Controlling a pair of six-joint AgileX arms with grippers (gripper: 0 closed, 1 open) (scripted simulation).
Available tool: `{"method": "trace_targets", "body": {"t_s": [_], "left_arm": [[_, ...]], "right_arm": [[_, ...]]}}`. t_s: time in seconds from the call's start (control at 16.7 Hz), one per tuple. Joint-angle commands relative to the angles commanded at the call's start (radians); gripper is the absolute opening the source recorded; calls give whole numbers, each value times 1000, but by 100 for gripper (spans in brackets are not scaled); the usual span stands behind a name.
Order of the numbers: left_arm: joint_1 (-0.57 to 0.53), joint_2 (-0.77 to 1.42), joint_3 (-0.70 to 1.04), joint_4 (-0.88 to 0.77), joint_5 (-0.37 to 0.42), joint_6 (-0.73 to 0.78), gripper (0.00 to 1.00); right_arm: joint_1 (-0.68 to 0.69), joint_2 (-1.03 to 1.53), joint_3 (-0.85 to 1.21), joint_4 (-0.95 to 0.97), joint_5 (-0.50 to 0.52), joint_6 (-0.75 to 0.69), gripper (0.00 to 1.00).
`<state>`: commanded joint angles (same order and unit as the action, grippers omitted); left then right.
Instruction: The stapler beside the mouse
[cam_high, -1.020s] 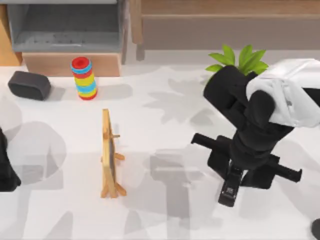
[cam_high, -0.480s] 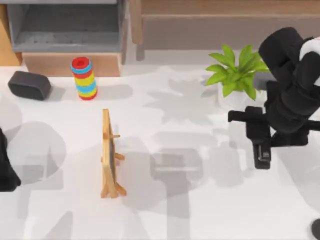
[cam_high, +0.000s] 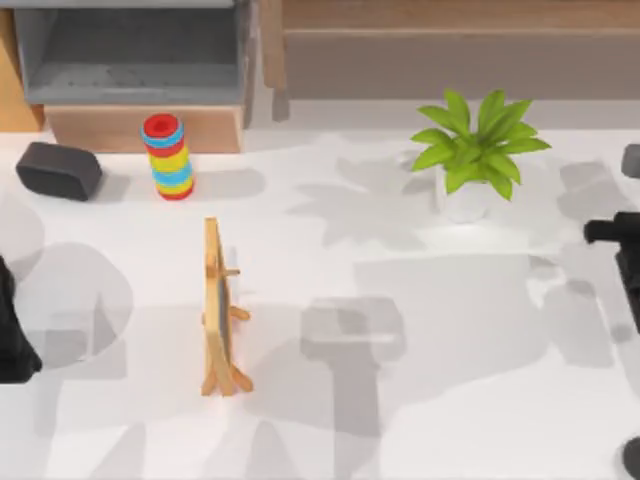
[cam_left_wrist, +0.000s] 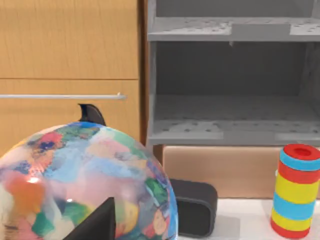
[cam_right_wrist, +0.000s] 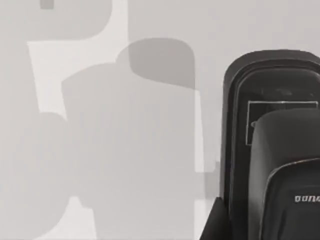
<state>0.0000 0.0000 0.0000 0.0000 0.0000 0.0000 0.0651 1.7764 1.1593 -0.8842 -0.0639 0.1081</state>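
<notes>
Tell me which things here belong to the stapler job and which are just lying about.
Job: stapler, right gripper at the table's right edge.
Lying about: ring stack, wooden easel, potted plant, black rounded block, globe.

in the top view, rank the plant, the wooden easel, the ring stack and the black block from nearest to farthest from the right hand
The right hand sits at the table's right edge.
1. Plant, back right.
2. Wooden easel, centre-left.
3. Ring stack, back left.
4. Black block, far left.
</notes>
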Motion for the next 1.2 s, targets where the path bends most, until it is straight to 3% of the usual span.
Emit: {"method": "trace_targets", "body": {"t_s": [0.48, 1.2], "left_arm": [[0, 0, 0, 0, 0, 0, 100], [0, 0, 0, 0, 0, 0, 100]], "right_arm": [[-2, 5, 11, 20, -8, -6, 0], [-14, -13, 83, 202, -83, -26, 0]]}}
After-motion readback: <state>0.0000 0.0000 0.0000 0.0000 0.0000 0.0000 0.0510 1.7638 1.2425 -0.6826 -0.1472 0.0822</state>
